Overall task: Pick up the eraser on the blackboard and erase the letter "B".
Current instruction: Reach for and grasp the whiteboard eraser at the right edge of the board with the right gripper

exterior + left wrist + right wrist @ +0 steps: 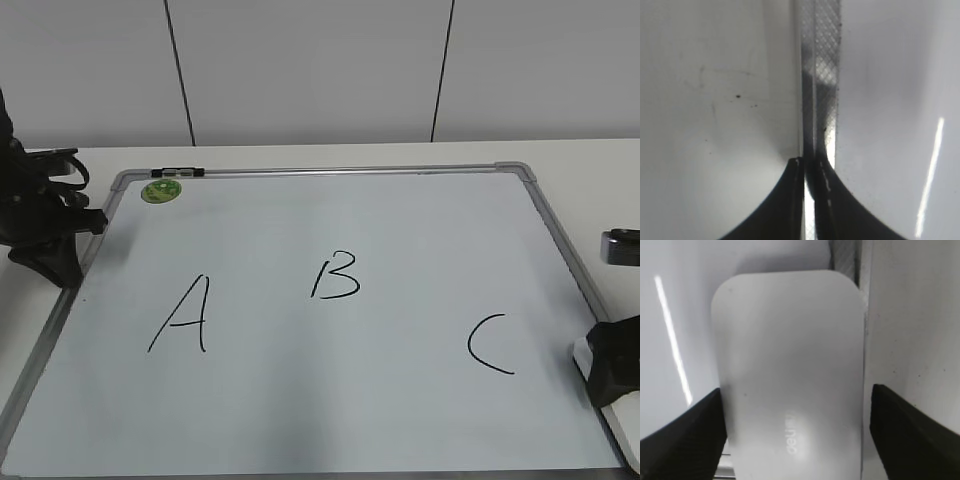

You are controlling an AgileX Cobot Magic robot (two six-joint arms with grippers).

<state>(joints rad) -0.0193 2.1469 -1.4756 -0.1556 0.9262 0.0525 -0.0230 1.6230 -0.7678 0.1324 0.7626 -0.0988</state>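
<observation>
even, bright, soft overhead light. the blackboard (330, 400) looks faintly blue-grey without hard shadows. both wrist views are blurred at close range, each with a thin streak of glare on the board. the eraser (790, 375) casts a soft shadow beyond its far edge.

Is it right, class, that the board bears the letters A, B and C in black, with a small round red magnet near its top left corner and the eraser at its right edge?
Not quite: the magnet is green, not red, as the exterior view shows. The rest stands: the blackboard bears black A, the letter "B" and C, and the eraser lies at its right edge.
</observation>
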